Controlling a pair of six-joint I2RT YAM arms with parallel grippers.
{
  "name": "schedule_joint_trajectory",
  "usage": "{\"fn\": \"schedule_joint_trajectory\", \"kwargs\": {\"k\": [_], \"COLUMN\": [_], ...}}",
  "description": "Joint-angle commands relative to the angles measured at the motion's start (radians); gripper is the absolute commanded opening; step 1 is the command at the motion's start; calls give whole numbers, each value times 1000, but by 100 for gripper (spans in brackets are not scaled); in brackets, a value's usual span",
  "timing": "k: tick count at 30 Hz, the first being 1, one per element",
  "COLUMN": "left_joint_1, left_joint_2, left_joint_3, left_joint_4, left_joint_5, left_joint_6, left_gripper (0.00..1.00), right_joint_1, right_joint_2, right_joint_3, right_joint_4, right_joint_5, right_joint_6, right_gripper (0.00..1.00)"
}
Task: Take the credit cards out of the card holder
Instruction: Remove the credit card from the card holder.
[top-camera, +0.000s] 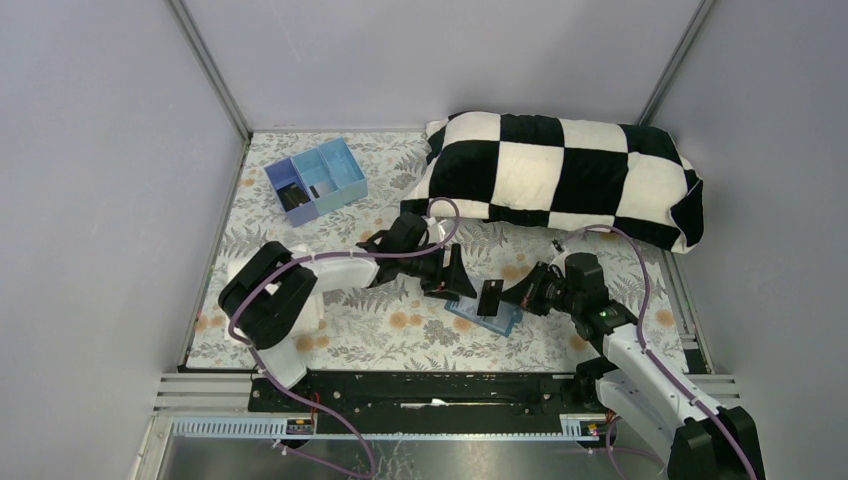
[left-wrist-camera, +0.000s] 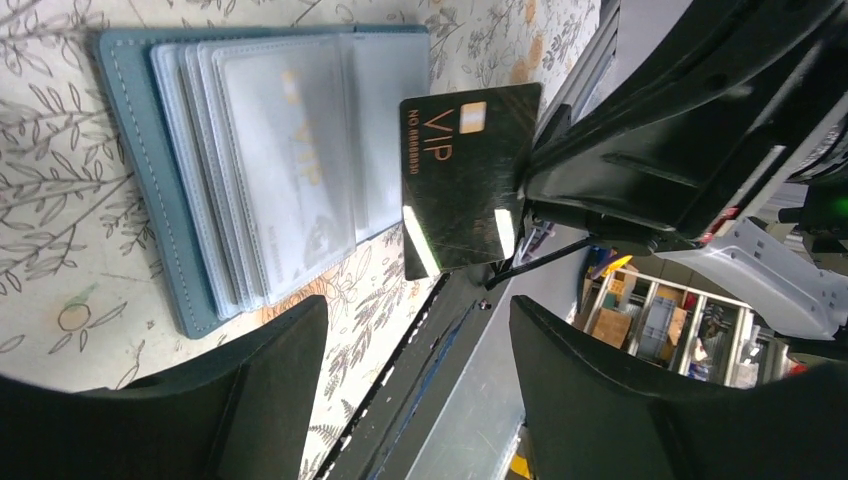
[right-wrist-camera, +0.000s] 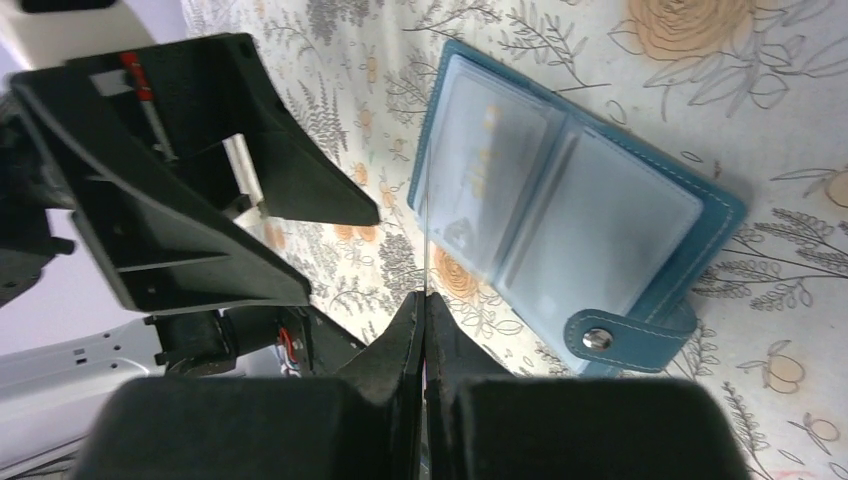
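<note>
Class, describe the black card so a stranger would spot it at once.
Find the checkered pillow at the back, then come forward to the open blue card holder. Right by it, the right gripper pinches one card: glossy black with gold VIP lettering, unlike the clear sleeves.

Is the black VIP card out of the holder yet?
Out: the card is held above the open holder, pinched in the right end effector.

One blue card holder (top-camera: 478, 320). One black card (top-camera: 490, 297) just over it. Two grippers beside it, left gripper (top-camera: 452, 284) and right gripper (top-camera: 508, 295). Beyond it, one checkered pillow (top-camera: 560, 175) and one compartment tray (top-camera: 340, 198).
</note>
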Motion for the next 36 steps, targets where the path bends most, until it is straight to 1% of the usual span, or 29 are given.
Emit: {"fn": "schedule_joint_trajectory", "kwargs": {"k": [1, 3, 7, 13, 17, 21, 23, 25, 30, 32, 36], "left_joint_1": [13, 26, 46, 45, 46, 45, 45, 46, 45, 46, 53], "left_joint_2": [13, 26, 39, 62, 97, 129, 137, 138, 132, 125, 98], "left_joint_3": [-39, -64, -122, -130, -135, -157, -167, -170, -169, -164, -160], "left_joint_4": [143, 204, 388, 496, 575, 734, 807, 827, 801, 767, 720], "left_joint_5": [48, 64, 117, 142, 151, 169, 168, 162, 157, 155, 151], "left_joint_6": [-42, -70, -162, -225, -280, -388, -431, -444, -433, -413, -385], "left_gripper": [71, 71, 71, 71, 70, 66, 61, 51, 11, 0, 0], "right_joint_1": [-6, -5, -4, -4, -4, -4, -4, -4, -4, -5, -4], "right_joint_2": [-19, -16, 4, 14, 62, 102, 110, 114, 121, 119, 128], "right_joint_3": [14, -2, -31, -36, -18, -7, -7, -13, -30, -33, -34], "right_joint_4": [111, 157, 235, 290, 328, 360, 365, 369, 379, 378, 369], "right_joint_5": [-65, -81, -114, -127, -162, -173, -173, -170, -168, -164, -151], "right_joint_6": [58, 95, 153, 176, 171, 173, 172, 173, 180, 181, 188], "right_gripper": [0, 0, 0, 0, 0, 0, 0, 0, 0, 0, 0]}}
